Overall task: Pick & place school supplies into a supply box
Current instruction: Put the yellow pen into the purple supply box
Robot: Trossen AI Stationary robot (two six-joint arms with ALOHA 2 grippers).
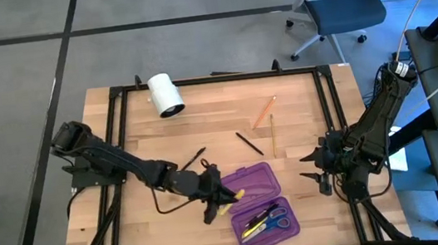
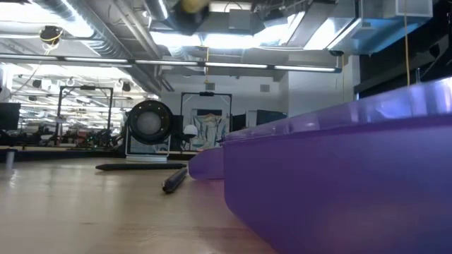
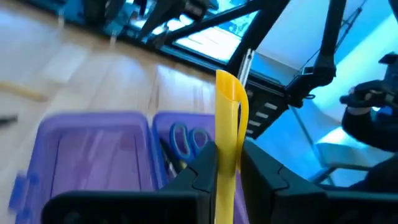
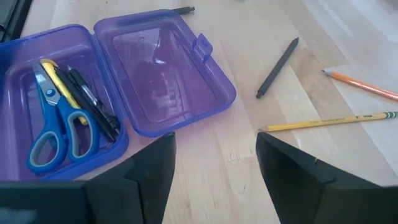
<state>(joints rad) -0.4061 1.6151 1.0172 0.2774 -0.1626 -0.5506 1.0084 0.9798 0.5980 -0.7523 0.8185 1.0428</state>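
The purple supply box (image 1: pixel 256 205) lies open on the table's near middle. One half (image 4: pixel 163 74) is empty; the other (image 4: pixel 25 155) holds blue-handled scissors (image 4: pixel 53 118), a yellow pen and black pens. My left gripper (image 1: pixel 221 197) hovers at the box's left side, shut on a yellow pen (image 3: pixel 231 124). My right gripper (image 1: pixel 322 168) waits open to the right of the box, nothing between its fingers (image 4: pixel 155 168). On the wood farther back lie a black pen (image 4: pixel 278 59), a yellow pencil (image 4: pixel 329 122) and an orange pencil (image 4: pixel 360 85). My left gripper pinches the yellow pen between its two fingers (image 3: pixel 200 174), with its ends reaching out on both sides of them. The fingers come nearly level from the table's left and lie across the pen. It is lifted clear of the table, its tip (image 1: pixel 237 194) over the box's left edge.
A white roll (image 1: pixel 165 94) lies at the far left of the table, with another black pen (image 1: pixel 194 157) left of the box. A black frame rail (image 1: pixel 214 79) runs around the tabletop. Bare wood lies between the box and the loose pencils.
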